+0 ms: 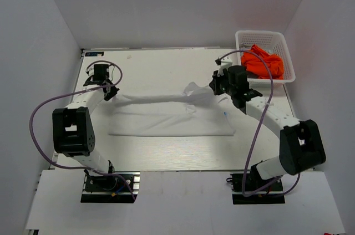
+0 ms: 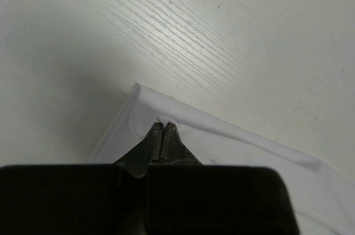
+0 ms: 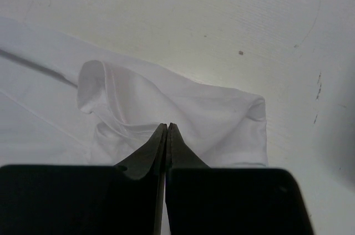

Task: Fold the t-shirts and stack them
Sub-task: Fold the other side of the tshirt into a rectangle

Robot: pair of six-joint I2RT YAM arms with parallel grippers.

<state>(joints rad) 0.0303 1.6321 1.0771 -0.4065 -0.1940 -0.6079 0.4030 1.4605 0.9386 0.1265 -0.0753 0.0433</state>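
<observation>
Starting from the side of the arm bases, the plain white cloth t-shirt (image 1: 172, 123) lies spread on the pale wood-grain table (image 1: 161, 63), with its long axis running left to right. Its near hem rests flat. Its far edge is raised and drawn into a narrow band between the two arms.

At the far left corner of the white t-shirt, the left gripper (image 2: 162, 126), a black two-finger tool, has its fingertips pressed together on a small tip of cloth, so it holds that corner. Near the far right corner of the white t-shirt, the right gripper (image 3: 167, 127) is closed to a thin line, and a loose sleeve-like fold bulges just beyond it. I judge that it grips the cloth too, because the band looks tight in the top view.

So the flat body of the white t-shirt lies on the near side of both grippers. Each arm stands at its own end of the band, neither one nearer. The coming move probably must carry both ends together toward the near hem, so the fold keeps parallel to the long axis.

Beyond the far right corner of the white t-shirt, well apart, the bright orange cloth t-shirt (image 1: 263, 62) lies crumpled inside the white plastic lattice basket (image 1: 260, 34), not yet folded.
</observation>
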